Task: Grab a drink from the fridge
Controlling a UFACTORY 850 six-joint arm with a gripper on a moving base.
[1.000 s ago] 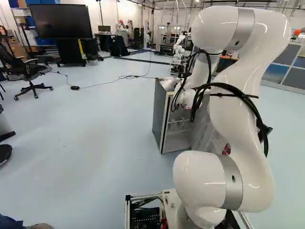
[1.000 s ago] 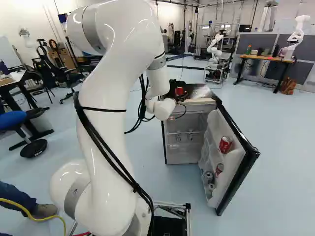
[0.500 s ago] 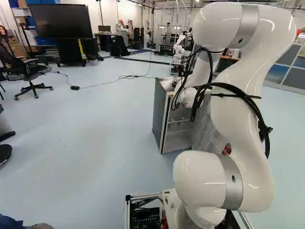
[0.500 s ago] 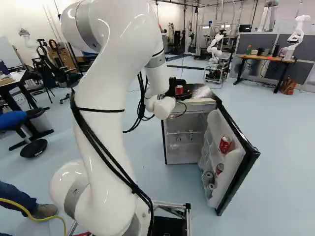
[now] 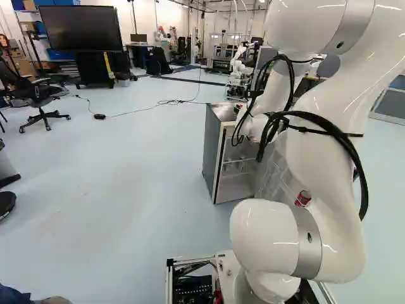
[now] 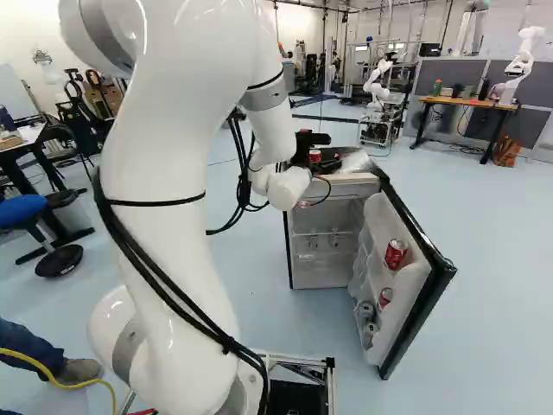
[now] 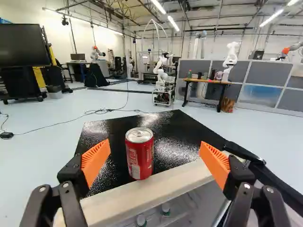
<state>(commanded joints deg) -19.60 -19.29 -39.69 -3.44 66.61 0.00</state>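
Observation:
My gripper [image 6: 308,149] is over the front of the fridge top in the right base view. In the wrist view the gripper [image 7: 155,155] stands wide open, its orange pads apart. A red can [image 7: 139,158] stands upright on the black fridge top [image 7: 175,130], near its front edge, ahead of the gap between the fingers and touching neither pad. The fridge door [image 6: 423,285] hangs open in the right base view, with a red can [image 6: 395,254] on an upper door shelf and several more cans lower down. Small bottles [image 6: 334,238] stand inside.
The open door juts out toward the base's right. Behind the fridge stand another robot [image 7: 163,78] and a wooden table [image 7: 206,81] with another robot on it. A cable [image 5: 142,109] lies on the floor; an office chair [image 5: 41,104] is at the left.
The arm's upper links have swung back toward the base, and the gripper has risen and drawn back slightly over the fridge's front. The can on top stays put. The base has not moved.

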